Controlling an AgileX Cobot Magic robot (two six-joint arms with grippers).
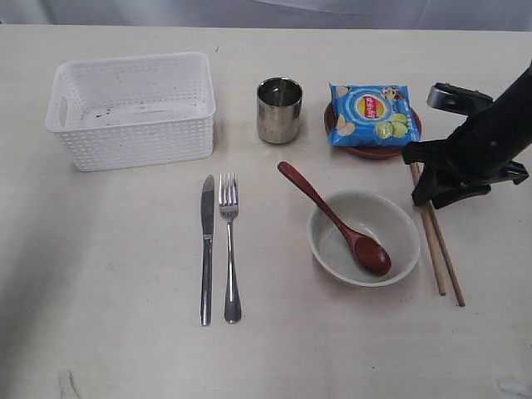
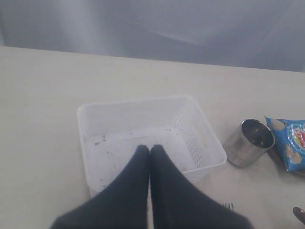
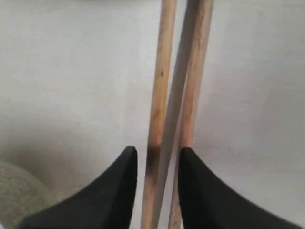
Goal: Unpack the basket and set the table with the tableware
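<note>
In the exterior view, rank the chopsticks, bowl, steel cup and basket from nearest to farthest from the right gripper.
1. chopsticks: directly beneath the right gripper
2. bowl: just left of it
3. steel cup: farther left, toward the back
4. basket: far left

A blue, glossy plastic chip bag [image 1: 370, 114] lies flat with its printed face up, showing a round yellow-and-red logo, green limes and pale chips. The left wrist view catches only part of it. At the back runs a plain, pale grey backdrop [image 1: 249, 10].

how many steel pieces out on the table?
3: knife and fork side by side near the basket, cup between basket and chip bag. Nothing visibly hidden.
</note>
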